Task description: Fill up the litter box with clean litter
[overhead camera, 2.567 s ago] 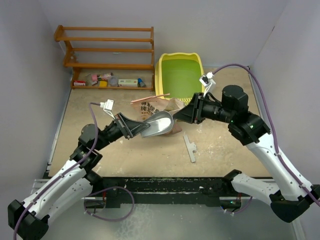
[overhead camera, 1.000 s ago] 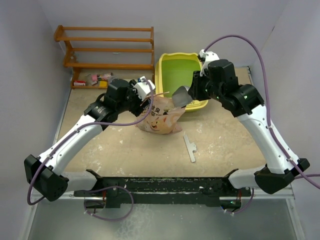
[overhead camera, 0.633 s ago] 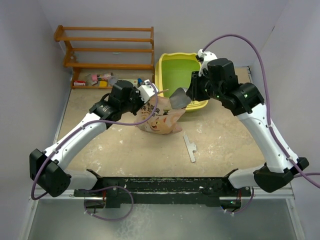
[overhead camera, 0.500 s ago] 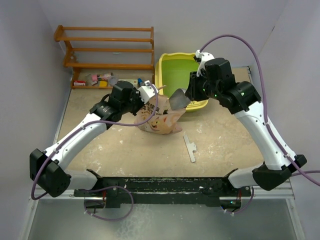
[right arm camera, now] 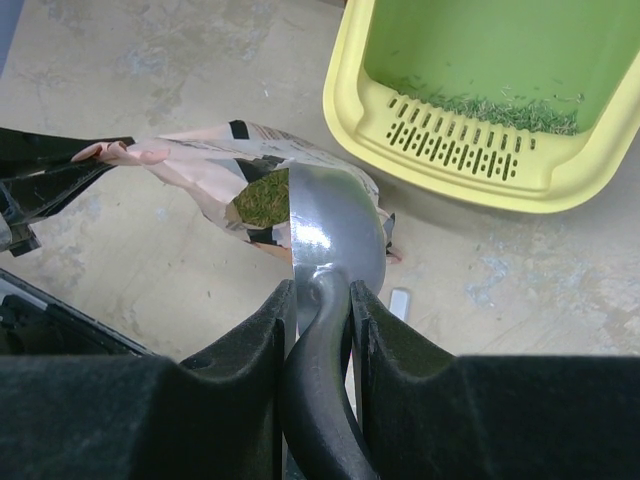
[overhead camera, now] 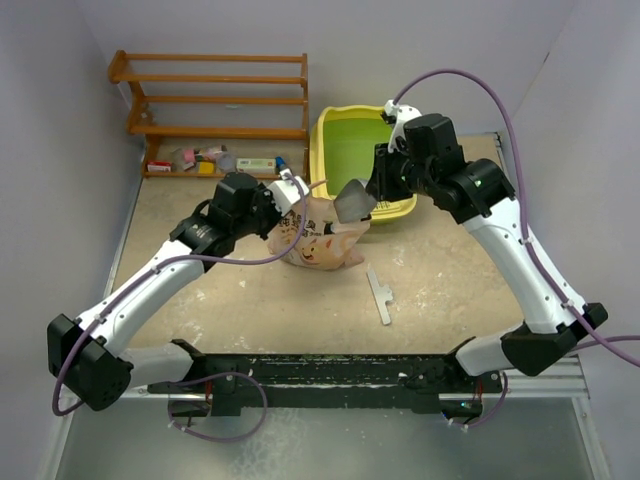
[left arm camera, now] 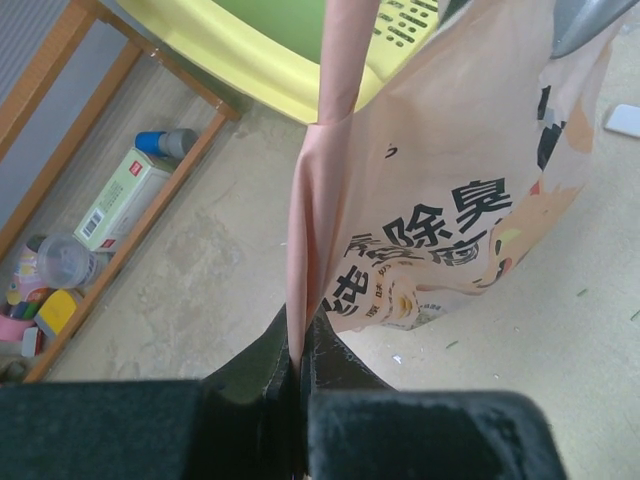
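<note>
The left gripper (left arm camera: 300, 345) is pinched shut on the thin edge of the printed litter bag (left arm camera: 450, 190), propping its mouth open. The right gripper (right arm camera: 320, 300) clasps the grey scoop (right arm camera: 335, 235) above the clean litter (right arm camera: 262, 200) inside. If that edge slips, the bag may sag and spill short of the litter box (right arm camera: 470, 175) just beyond.

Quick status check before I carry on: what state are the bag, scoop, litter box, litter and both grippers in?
bag: open, one top edge pinched and held up.
scoop: gripped by its handle, bowl at the bag's open mouth; load not visible.
litter box: nearly empty.
litter: thin scatter in the basin by the slotted lip; more shows inside the bag.
left gripper: shut on the bag's edge.
right gripper: shut on the scoop's handle.
</note>
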`<state>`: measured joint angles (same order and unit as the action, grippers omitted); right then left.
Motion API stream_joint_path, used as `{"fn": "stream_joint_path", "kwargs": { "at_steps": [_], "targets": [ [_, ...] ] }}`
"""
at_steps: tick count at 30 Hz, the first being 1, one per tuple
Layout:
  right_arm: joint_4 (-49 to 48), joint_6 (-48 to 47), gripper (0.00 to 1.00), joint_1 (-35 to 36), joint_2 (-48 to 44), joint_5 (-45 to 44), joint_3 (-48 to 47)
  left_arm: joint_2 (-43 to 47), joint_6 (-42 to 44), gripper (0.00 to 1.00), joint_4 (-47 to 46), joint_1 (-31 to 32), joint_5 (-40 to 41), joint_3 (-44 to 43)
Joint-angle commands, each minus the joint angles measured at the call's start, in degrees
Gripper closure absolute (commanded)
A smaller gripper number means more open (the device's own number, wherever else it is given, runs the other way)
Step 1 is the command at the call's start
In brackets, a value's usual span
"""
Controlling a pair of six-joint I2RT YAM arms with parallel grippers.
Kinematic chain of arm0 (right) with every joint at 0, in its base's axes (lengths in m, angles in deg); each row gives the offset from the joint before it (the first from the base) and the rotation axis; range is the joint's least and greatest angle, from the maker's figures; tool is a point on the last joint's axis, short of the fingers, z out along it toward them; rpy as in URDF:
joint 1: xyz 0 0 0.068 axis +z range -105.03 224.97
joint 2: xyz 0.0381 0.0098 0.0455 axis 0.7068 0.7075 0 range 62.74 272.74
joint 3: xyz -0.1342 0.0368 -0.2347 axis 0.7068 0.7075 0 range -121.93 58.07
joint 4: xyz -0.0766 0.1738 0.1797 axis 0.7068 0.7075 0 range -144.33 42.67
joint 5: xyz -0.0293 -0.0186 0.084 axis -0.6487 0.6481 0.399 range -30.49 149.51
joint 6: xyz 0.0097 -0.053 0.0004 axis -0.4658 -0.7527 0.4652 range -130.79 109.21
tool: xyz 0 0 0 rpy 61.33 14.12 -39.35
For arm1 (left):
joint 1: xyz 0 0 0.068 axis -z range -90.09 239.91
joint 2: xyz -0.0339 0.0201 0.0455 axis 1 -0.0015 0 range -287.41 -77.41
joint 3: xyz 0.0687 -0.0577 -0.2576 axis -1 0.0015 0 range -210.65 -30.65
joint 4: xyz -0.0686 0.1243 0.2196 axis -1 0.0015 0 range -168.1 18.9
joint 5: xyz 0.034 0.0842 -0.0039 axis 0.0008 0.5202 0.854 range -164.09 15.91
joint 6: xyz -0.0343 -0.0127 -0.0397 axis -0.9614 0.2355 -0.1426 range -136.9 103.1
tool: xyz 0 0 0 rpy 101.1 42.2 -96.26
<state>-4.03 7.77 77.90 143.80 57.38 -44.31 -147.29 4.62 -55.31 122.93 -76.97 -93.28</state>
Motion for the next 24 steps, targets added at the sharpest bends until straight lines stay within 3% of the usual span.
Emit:
{"fn": "stream_joint_path", "kwargs": {
  "at_steps": [1, 13, 24],
  "targets": [
    [-3.39, 0.25, 1.0, -0.13, 0.56, 1.18, -3.5, 2.56, -2.73, 1.0, -1.34, -0.23, -2.23, 0.68],
    [-3.77, 0.45, 1.0, -0.06, 0.25, 0.68, -3.81, 4.31, -5.19, 1.0, -2.78, -0.23, -6.65, 2.15],
    [-2.92, -0.7, 1.0, -0.06, 1.68, 1.02, -5.51, 6.66, -5.74, 1.0, -2.82, -0.23, -5.99, 3.76]
  ]
}}
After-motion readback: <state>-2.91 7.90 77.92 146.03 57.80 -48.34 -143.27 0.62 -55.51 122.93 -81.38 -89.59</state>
